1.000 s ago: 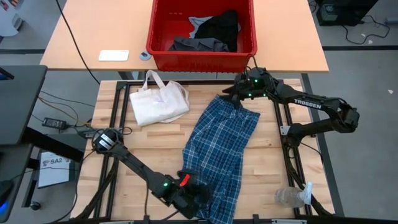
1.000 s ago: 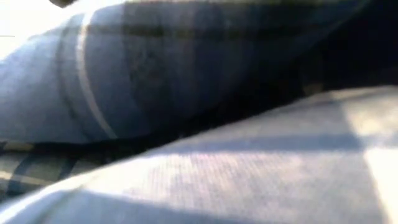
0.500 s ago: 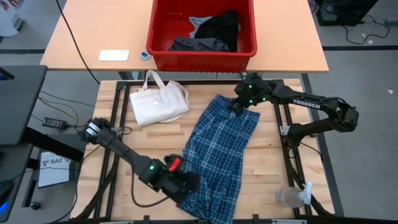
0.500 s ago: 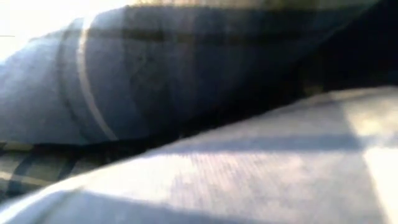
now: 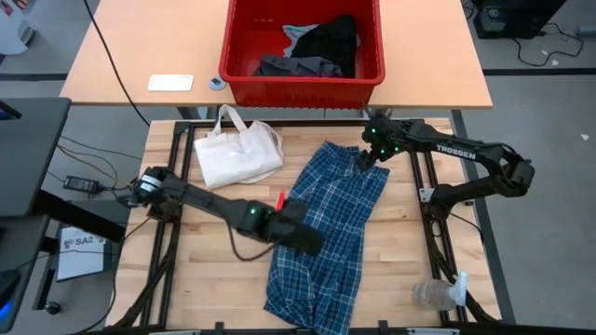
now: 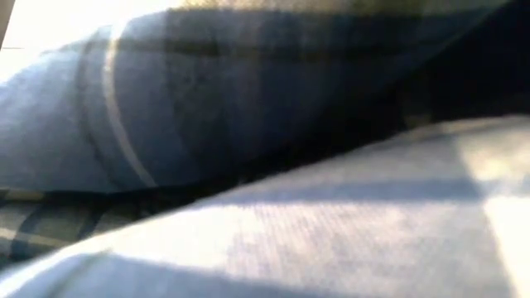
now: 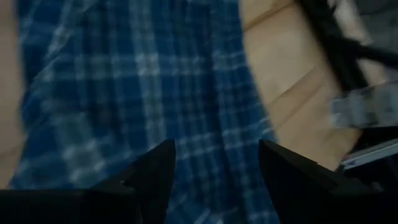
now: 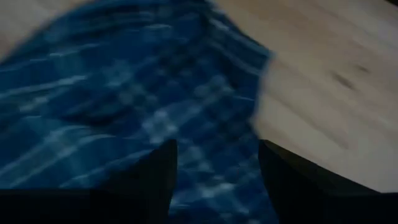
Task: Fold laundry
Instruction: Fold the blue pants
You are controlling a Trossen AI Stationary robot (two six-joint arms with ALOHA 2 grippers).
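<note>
The blue-and-white plaid garment (image 5: 335, 209) lies spread flat on the wooden table, running from the far right toward the near edge. Its near end drapes in front of the low view's lens (image 6: 248, 124). My left gripper (image 5: 312, 244) hovers open over the garment's middle left. In the left wrist view (image 7: 214, 155) mostly plaid cloth (image 7: 137, 93) shows beyond the fingers, none between them. My right gripper (image 5: 365, 160) stands open over the garment's far right corner (image 8: 124, 93), pointing steeply down. Dark and grey garments (image 5: 317, 46) lie in the red bin.
A cream tote bag (image 5: 237, 154) lies at the table's far left. The red bin (image 5: 242, 65) stands on the farther table, with a white flat object (image 5: 170, 83) to its left. A clear plastic bottle (image 5: 433, 293) lies at the near right corner.
My left gripper has risen from the garment's near left corner and swung toward the far side, rolling as it went; it now hangs over the garment's middle. My right gripper has tipped steeply downward and sunk a good way over the far right corner. The garment lies as before.
</note>
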